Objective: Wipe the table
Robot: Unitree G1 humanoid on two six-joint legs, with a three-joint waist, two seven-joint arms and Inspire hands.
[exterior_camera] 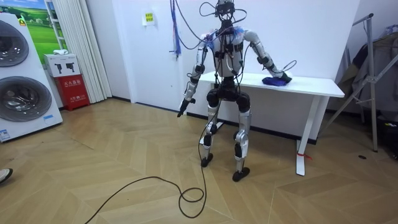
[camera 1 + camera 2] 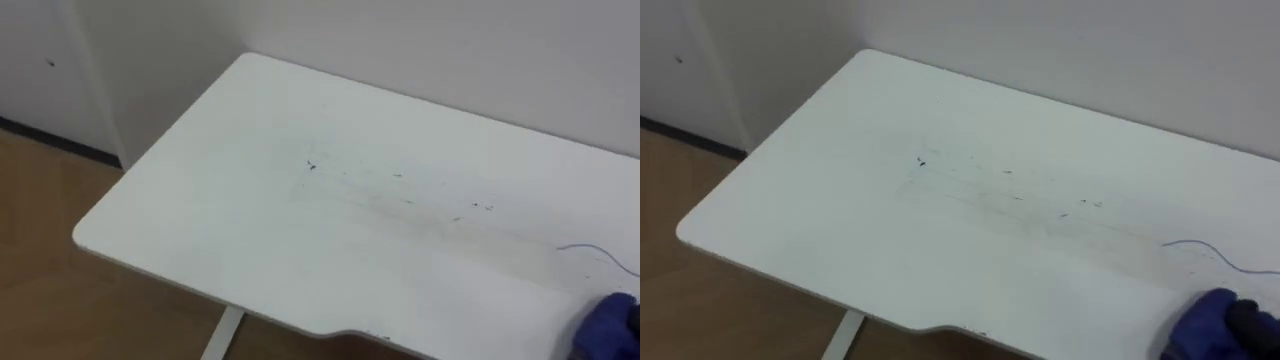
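Cloth (image 2: 1200, 322), blue, under right hand (image 2: 1253, 322) on white table (image 2: 820, 210), faint pen marks (image 2: 923, 160)

right arm reaches out, right robot hand (image 1: 283, 77) far forward; left robot hand (image 1: 185, 104) hangs beside the thigh

We are finding no text we can actually read. In the room view we are seeing a small yellowish notice (image 1: 148, 17) on the wall, print too small. A red box (image 1: 74, 92) beside the washing machine (image 1: 22, 87) is carrying white markings, and the white box (image 1: 60, 64) on top is showing dark pictograms, neither legible. Pen marks (image 2: 400, 190) on the table (image 2: 230, 240) are forming no letters.
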